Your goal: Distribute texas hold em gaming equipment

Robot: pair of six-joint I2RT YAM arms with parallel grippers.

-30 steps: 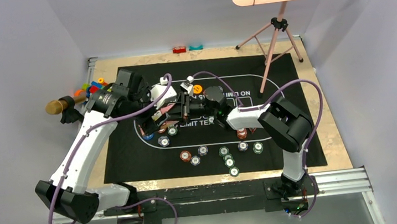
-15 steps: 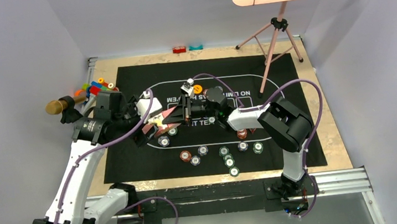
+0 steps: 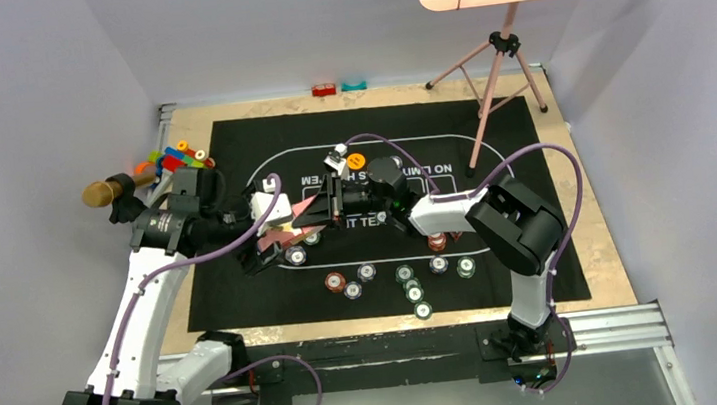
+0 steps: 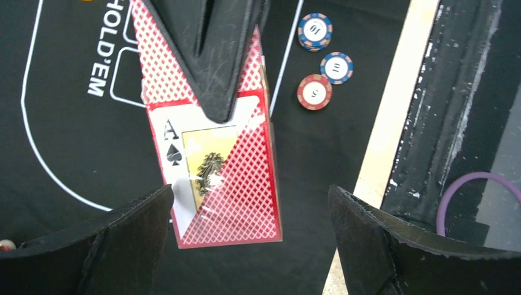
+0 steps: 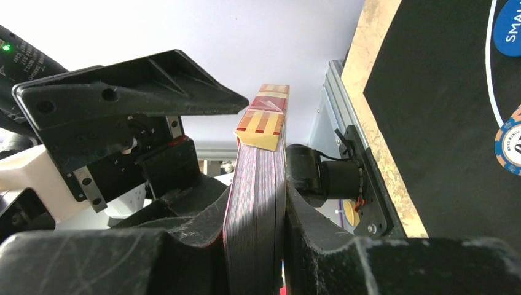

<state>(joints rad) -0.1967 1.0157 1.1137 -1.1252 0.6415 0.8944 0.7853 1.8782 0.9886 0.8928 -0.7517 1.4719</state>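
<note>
The right gripper [image 5: 258,196] is clamped on a thick deck of pink-red-backed playing cards [image 5: 255,246], holding it over the black felt poker mat [image 4: 74,153] with an ace of spades facing out. The left gripper [image 4: 249,203] is spread wide, its fingers flanking the deck's free end. Three round striped poker chips [image 4: 314,92] lie on the mat nearby.

Arm links [image 3: 135,316]: white shells, black joint housings.
Cables [image 4: 478,175]: purple, one per arm, base to wrist.
Fingers [image 4: 92,246]: matte black, wedge-shaped, scuffed surfaces.
Status LED [image 5: 6,47]: green, on black housing.
</note>
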